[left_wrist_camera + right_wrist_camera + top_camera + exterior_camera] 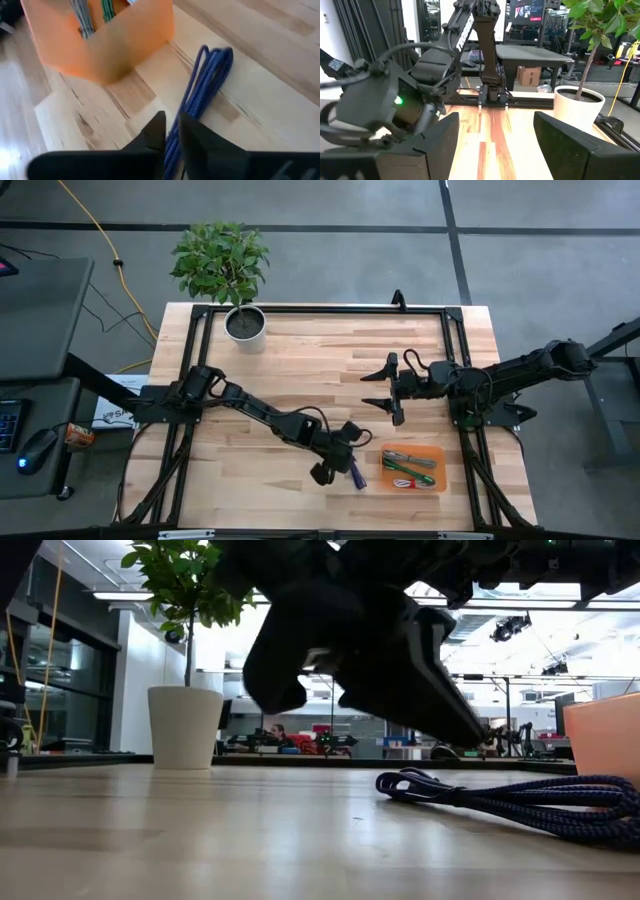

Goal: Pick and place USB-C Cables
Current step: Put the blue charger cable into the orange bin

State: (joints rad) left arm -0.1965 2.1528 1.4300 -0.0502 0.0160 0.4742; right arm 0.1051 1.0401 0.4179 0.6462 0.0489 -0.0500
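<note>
The dark blue USB-C cable lies flat on the wooden table just left of the orange tray. In the low view the blue bundle stretches along the table top. My left gripper is low over the cable's near end, its fingers close together above it. The silvery grey cable, the green one and the white-and-red one lie in the tray. My right gripper is open above the table's middle right, holding nothing. My left gripper has nothing between its two fingers, which are above the dark blue cable, at the bundle's end nearest the wrist. The fingers come slanting from above and stay above the bundle. The whole bundle, out to its looped end, lies on the table.
A potted plant in a white pot stands at the table's far left. The orange tray's wall stands close beside the blue cable. Bare wood lies between the two grippers and toward the table's left. A black frame runs along the table's edges.
</note>
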